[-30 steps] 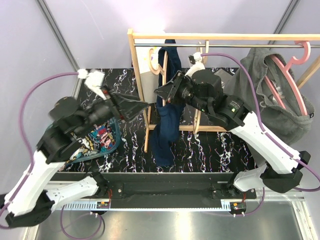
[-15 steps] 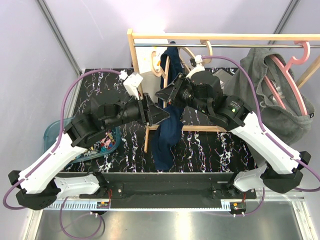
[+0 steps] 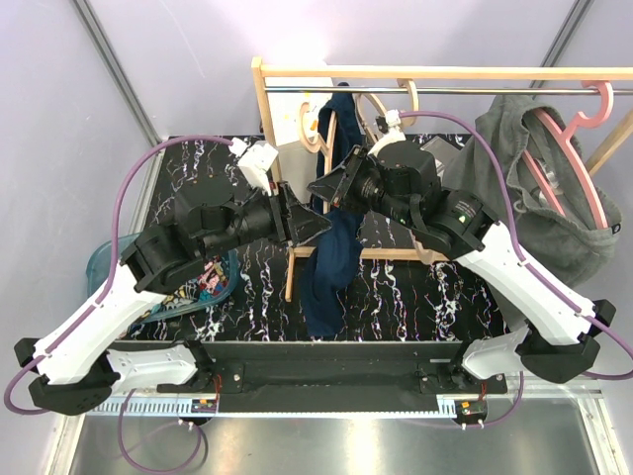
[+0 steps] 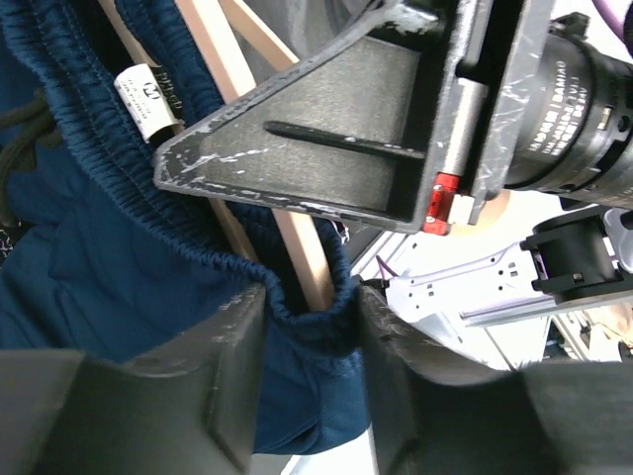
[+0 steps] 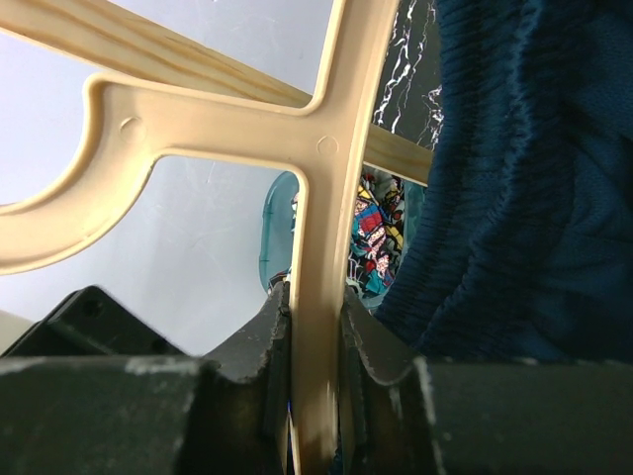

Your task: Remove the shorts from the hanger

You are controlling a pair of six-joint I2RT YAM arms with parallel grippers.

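Now that the left gripper (image 3: 315, 226) has swung from the basket (image 3: 94, 259) across to the navy shorts (image 3: 326, 267), which still hang on the hanger (image 3: 374, 107), pulling them off can begin. In the left wrist view, its jaws pinch the waistband (image 4: 307, 297). In the right wrist view, the right gripper (image 5: 315, 327) is clamped on the hanger's bar.

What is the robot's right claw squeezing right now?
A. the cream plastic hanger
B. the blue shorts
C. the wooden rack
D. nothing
A: in the right wrist view the right gripper is clamped on the stem of the cream hanger, with the navy shorts hanging beside it.
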